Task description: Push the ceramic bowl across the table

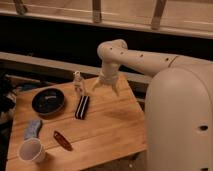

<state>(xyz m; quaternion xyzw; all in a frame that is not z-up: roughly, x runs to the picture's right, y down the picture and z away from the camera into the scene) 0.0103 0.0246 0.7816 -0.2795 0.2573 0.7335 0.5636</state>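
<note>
Hanging splay-fingered above the table (111, 126) — the gripper (106, 88) is well apart from the ceramic bowl (48, 101).

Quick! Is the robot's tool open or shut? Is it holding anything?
The tool: open, holding nothing, over the far side of the table, to the right of the ceramic bowl and not touching it.

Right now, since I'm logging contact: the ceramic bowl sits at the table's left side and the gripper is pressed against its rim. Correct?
Not quite. The ceramic bowl is at the left side of the table, but the gripper is apart from it: the camera view shows it over the far edge, jaws open, right of the black rectangular object.
</note>
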